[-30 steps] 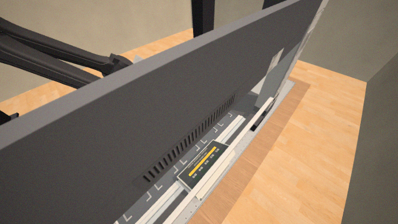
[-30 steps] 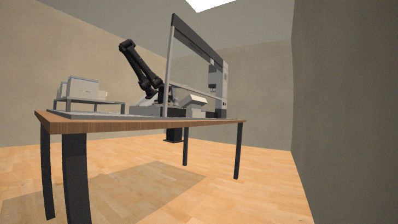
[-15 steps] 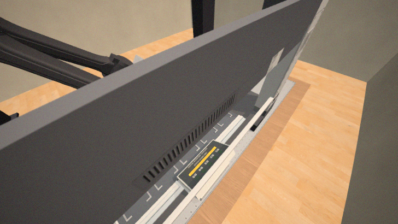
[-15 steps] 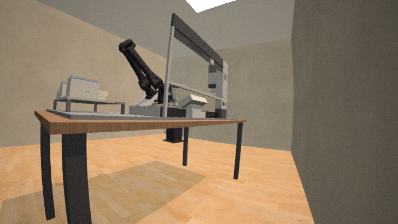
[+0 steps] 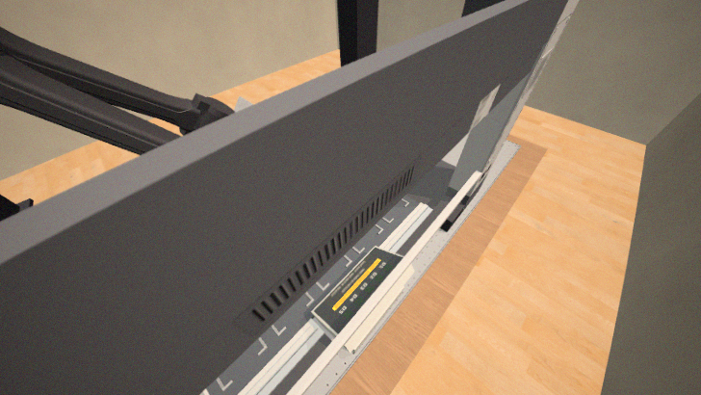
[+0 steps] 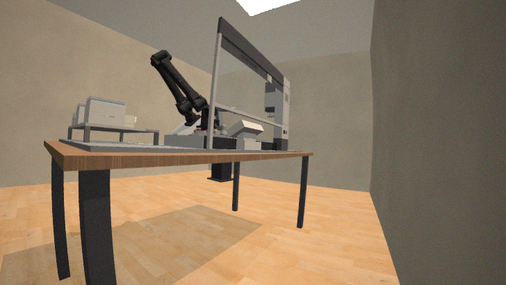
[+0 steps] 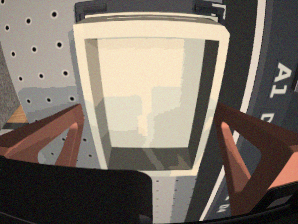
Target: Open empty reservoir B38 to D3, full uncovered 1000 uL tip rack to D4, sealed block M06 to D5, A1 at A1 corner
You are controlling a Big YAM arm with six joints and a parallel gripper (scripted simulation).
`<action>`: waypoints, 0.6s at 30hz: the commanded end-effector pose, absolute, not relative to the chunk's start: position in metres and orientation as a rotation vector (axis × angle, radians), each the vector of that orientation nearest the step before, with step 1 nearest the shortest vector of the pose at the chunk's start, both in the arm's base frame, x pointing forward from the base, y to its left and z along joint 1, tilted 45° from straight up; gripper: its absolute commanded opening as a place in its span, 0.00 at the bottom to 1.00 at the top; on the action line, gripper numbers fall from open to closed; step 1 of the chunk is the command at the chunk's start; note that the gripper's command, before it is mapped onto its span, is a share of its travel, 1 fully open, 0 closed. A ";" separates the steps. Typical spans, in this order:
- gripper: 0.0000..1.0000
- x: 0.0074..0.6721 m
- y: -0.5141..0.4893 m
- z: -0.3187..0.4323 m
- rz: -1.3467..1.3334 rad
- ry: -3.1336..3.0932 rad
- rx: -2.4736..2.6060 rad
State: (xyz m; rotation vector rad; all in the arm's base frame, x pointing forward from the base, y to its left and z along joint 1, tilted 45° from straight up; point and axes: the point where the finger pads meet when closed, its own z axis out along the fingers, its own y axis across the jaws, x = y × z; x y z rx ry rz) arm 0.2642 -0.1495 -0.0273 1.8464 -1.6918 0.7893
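Note:
In the wrist view the cream one-well reservoir (image 7: 152, 83) sits right below me, open and empty, on a light grey perforated plate. An engraved 'A1' (image 7: 282, 79) shows on the dark surface to its right. My gripper (image 7: 149, 110) is open. Its reddish fingers stand on either side of the reservoir's long walls and do not press on them. In the exterior view the arm reaches down to the deck behind the frame post, with the gripper (image 6: 198, 128) low there. The tip racks and the sealed block cannot be told apart from here.
The SHELF (image 6: 113, 128) stands at the left of the table with several boxes (image 6: 105, 111) on it. A tall frame (image 6: 247, 56) spans the deck. In the top view a big grey panel (image 5: 245, 196) hides most of the deck; white bracket marks and a label plate (image 5: 357, 289) show.

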 end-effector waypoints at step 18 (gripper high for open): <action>1.00 0.278 -0.122 0.005 0.839 -1.716 1.849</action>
